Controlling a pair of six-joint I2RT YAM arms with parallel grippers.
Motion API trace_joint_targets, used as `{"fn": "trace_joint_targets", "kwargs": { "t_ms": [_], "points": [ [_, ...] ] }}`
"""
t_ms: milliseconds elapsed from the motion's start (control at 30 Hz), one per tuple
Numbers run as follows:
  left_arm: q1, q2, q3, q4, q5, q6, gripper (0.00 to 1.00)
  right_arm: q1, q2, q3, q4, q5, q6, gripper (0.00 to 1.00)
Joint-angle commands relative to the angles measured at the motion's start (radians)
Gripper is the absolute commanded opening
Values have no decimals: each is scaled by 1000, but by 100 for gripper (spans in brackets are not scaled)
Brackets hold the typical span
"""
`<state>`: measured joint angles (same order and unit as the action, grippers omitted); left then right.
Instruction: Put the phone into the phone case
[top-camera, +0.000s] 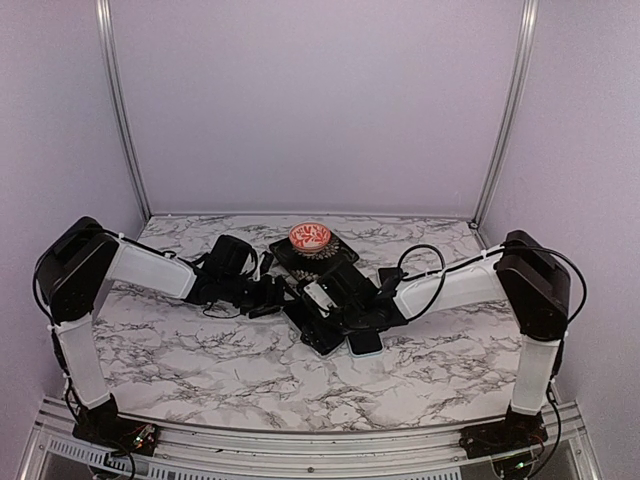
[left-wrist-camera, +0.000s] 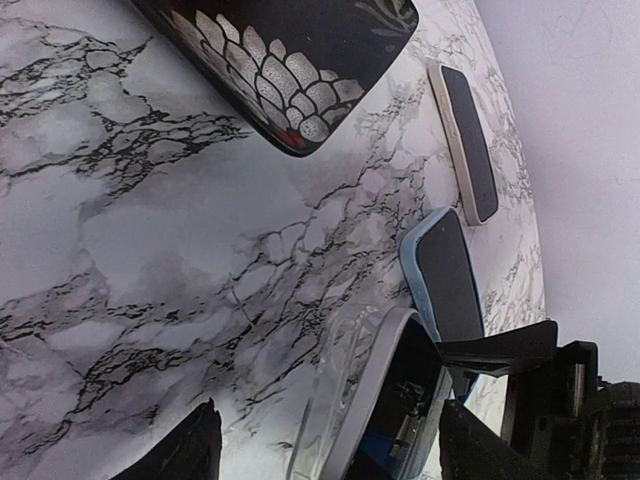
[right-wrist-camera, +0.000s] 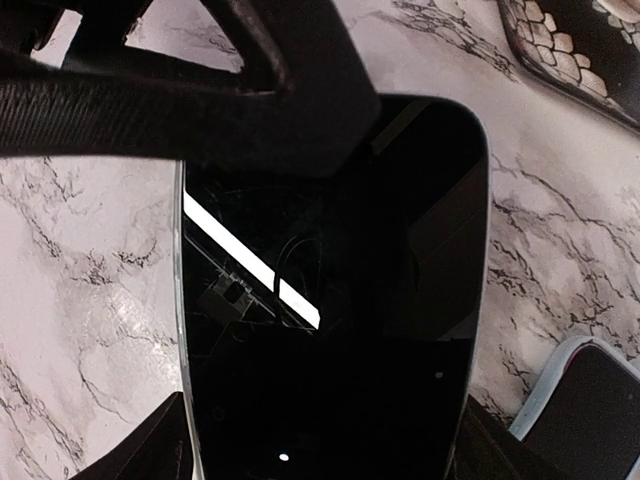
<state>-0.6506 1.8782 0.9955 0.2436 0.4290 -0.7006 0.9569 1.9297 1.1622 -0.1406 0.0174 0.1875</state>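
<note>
Three phone-shaped slabs, two grippers, one tray and one bowl on a marble table.
Between the fingers of the right gripper (right-wrist-camera: 318, 455) lies the black glossy-screened phone (right-wrist-camera: 330, 330), a finger beside each long edge; whether they clamp it cannot be told. A clear plastic case rim (left-wrist-camera: 345, 390) runs along that phone, which sits between the widely spread, released fingers of the left gripper (left-wrist-camera: 335, 455). Just past the left fingertips lies one light-blue-edged phone (left-wrist-camera: 445, 275), and farther on one cream-edged phone (left-wrist-camera: 465, 140). Off to the side is a black square tray with a white scale pattern (left-wrist-camera: 290, 60), carrying a red-and-white patterned bowl (top-camera: 310, 237). The white, black-veined marble tabletop (top-camera: 200, 370) is enclosed by plain lilac walls (top-camera: 310, 100) and aluminium corner posts (top-camera: 120, 110).
</note>
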Motion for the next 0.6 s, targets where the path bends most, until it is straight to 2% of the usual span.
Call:
{"fn": "trace_joint_targets", "kwargs": {
  "t_ms": [0, 233, 467, 567],
  "points": [
    [0, 15, 17, 117, 67, -29, 69, -7, -49, 2, 130, 21, 27, 26],
    [-11, 34, 33, 148, 105, -56, 37, -12, -59, 25, 131, 33, 23, 26],
    [-20, 41, 42, 153, 127, -43, 37, -20, -57, 27, 172, 29, 24, 26],
    [-30, 51, 57, 155, 141, -33, 28, -20, -58, 24, 179, 19, 24, 26]
  ]
}}
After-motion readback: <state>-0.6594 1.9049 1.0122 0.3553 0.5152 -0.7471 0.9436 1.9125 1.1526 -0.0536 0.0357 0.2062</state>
